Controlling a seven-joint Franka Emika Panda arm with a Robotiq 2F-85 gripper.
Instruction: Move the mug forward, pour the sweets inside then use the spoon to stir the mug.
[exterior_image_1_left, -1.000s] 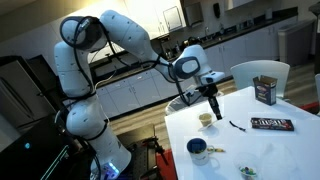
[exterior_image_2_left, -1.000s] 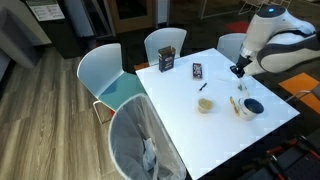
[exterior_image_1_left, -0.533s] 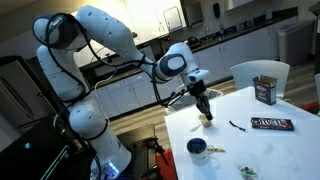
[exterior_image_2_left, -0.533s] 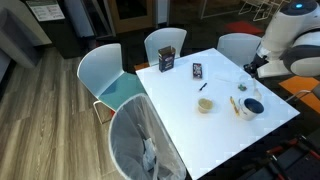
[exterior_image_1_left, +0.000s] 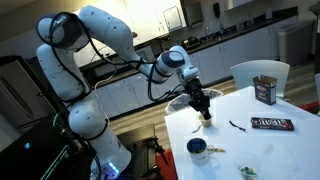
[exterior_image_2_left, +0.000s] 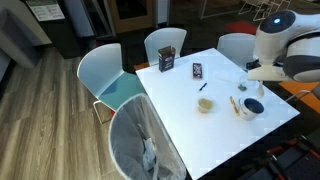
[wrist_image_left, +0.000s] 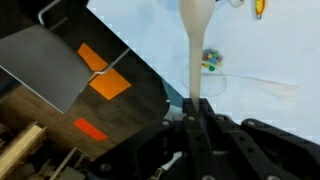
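In an exterior view the gripper (exterior_image_1_left: 204, 108) hangs well above the table (exterior_image_1_left: 275, 150), behind the mug (exterior_image_1_left: 198, 150) and well apart from it. Compared with a second ago the arm's elbow has swung up and over, and the gripper has slid slightly sideways and up. The mug has not moved. The spoon (exterior_image_1_left: 238, 126) is held in the gripper. The jaws are nearly closed on its handle.

In an exterior view from the opposite end, the gripper (exterior_image_2_left: 249, 72) sits beyond the mug (exterior_image_2_left: 252, 106), near the table's far edge, not above the mug. It has come back a little toward the mug since half a second ago. A small cream cup (exterior_image_2_left: 205, 104) stands beside the mug, and a yellowish stick (exterior_image_2_left: 236, 104) lies just beside the mug; both keep their places. The spoon (exterior_image_2_left: 203, 86) is in the gripper, away from the mug.

In the wrist view the gripper (wrist_image_left: 193, 108) has its jaws pressed together on the thin handle of a pale utensil (wrist_image_left: 191, 30), whose broad end points out over the table. A few coloured sweets (wrist_image_left: 210, 62) lie in a clear cup on the table just beside it.

Judging by this, the move was a short shift and a reorientation: nothing is stirred yet, and the gripper must first reach the mug.
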